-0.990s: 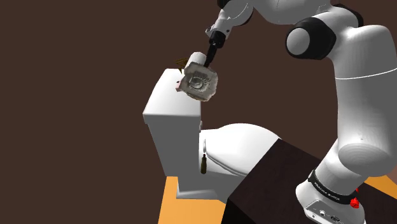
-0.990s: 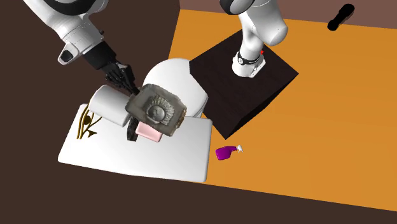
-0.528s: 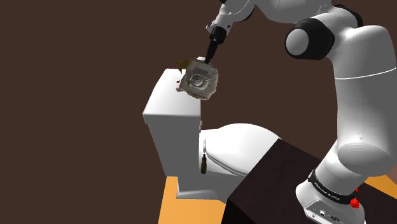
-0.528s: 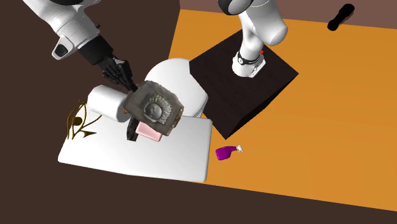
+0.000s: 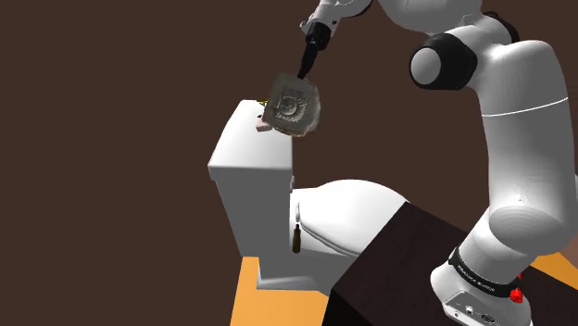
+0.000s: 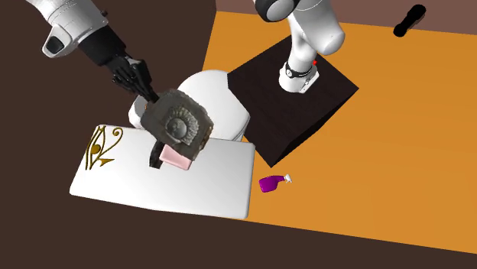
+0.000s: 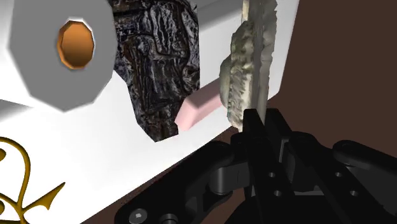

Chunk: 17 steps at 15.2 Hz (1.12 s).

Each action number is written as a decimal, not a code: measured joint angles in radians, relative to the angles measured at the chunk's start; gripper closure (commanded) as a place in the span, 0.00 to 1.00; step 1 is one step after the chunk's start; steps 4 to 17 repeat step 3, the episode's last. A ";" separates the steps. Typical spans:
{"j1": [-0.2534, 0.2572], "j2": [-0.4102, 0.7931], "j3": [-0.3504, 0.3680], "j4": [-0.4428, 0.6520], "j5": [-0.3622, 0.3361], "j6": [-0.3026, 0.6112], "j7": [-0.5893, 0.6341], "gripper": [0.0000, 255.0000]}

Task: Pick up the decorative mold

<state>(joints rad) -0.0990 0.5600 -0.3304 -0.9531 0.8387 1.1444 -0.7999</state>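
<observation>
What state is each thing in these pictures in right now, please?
decorative mold, clasped by its edge, tilted, in the air above the tank lid
gripper, shut on the decorative mold
toilet paper roll, off the tank lid, past its edge on the bowl side
pink bar, lying flat on the tank lid
toilet lid, closed
purple spray bottle, lying on its side on the orange floor
</observation>
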 measured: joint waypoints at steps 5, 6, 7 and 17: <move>-0.015 0.015 0.006 0.056 0.014 -0.031 0.027 1.00; -0.015 0.015 0.006 0.056 0.014 -0.031 0.027 1.00; -0.015 0.015 0.006 0.056 0.014 -0.031 0.027 1.00; -0.015 0.015 0.006 0.056 0.014 -0.031 0.027 1.00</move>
